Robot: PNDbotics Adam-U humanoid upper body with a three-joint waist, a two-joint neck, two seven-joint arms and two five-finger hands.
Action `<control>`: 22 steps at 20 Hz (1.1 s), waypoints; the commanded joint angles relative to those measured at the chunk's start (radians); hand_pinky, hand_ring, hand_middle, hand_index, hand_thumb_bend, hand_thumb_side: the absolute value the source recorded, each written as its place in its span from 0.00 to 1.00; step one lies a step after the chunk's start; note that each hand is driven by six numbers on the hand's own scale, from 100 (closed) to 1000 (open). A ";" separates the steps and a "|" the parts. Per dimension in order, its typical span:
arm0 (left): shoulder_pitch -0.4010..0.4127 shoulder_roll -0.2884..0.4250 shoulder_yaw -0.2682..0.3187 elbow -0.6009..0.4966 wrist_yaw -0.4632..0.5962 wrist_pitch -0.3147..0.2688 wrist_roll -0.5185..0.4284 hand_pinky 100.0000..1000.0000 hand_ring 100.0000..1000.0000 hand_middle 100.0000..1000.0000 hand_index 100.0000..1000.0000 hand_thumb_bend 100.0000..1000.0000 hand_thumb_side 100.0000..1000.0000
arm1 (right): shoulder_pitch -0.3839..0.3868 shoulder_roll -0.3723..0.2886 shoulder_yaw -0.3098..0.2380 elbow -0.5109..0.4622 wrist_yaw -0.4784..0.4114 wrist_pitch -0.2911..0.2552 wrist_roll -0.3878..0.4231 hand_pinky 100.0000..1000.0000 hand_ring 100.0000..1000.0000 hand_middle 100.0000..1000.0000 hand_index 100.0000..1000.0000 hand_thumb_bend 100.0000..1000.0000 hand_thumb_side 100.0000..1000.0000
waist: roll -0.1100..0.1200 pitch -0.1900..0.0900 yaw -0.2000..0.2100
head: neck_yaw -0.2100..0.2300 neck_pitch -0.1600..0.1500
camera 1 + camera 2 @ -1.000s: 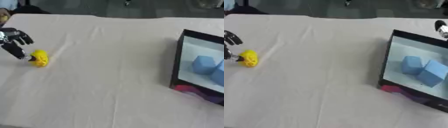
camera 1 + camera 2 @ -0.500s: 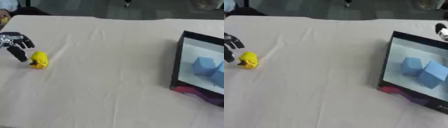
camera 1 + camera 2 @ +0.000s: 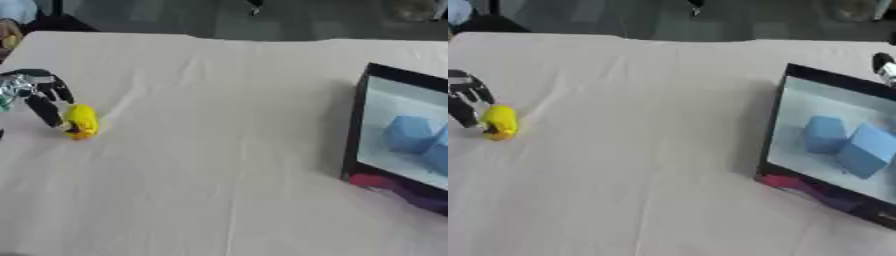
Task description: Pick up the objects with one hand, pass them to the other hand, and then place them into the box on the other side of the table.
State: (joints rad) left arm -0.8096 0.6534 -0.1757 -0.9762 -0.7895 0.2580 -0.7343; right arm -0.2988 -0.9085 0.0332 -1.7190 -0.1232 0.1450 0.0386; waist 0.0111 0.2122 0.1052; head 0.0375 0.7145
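A small yellow object (image 3: 81,120) lies on the cream tablecloth near the table's left edge. My left hand (image 3: 35,92) comes in from the left, its dark fingers (image 3: 45,109) pointing down and touching the object's left side without curling round it. On the right stands a black-rimmed box (image 3: 773,131) with a pale inside that holds two blue cubes (image 3: 827,134). Only a small part of my right hand (image 3: 883,67) shows, behind the box's far rim at the right edge.
A pink and purple strip (image 3: 801,187) runs along the box's near bottom edge. Cream tablecloth (image 3: 219,150) covers the wide stretch between the yellow object and the box. The table's far edge (image 3: 227,40) meets a dark floor.
My left hand's fingers have shifted slightly toward the yellow object, which stays in about the same place. The box and cubes have not moved.
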 commanded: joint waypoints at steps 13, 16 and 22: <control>-0.005 0.048 0.023 -0.077 0.058 -0.004 -0.035 0.81 0.79 0.65 0.49 0.18 0.00 | -0.006 -0.026 -0.009 0.007 0.016 -0.008 -0.003 0.99 1.00 0.91 0.93 0.10 0.53 | 0.002 -0.023 0.003 | 0.001 -0.007; 0.002 0.065 0.030 -0.118 0.074 0.002 -0.029 0.81 0.79 0.64 0.49 0.17 0.00 | -0.004 -0.027 -0.010 0.009 0.021 -0.012 -0.002 0.99 1.00 0.91 0.93 0.10 0.54 | 0.001 -0.023 0.004 | -0.001 -0.006; 0.017 0.097 0.048 -0.201 0.113 0.027 -0.009 0.80 0.78 0.63 0.48 0.10 0.00 | -0.005 -0.030 -0.010 0.008 0.019 -0.017 -0.001 0.99 1.00 0.91 0.93 0.10 0.53 | 0.001 -0.025 0.007 | -0.005 -0.007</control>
State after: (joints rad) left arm -0.7802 0.7030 -0.1458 -1.1476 -0.6869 0.2781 -0.7493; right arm -0.2976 -0.9085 0.0334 -1.7035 -0.1072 0.1339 0.0381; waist 0.0109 0.2122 0.1115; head 0.0343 0.7145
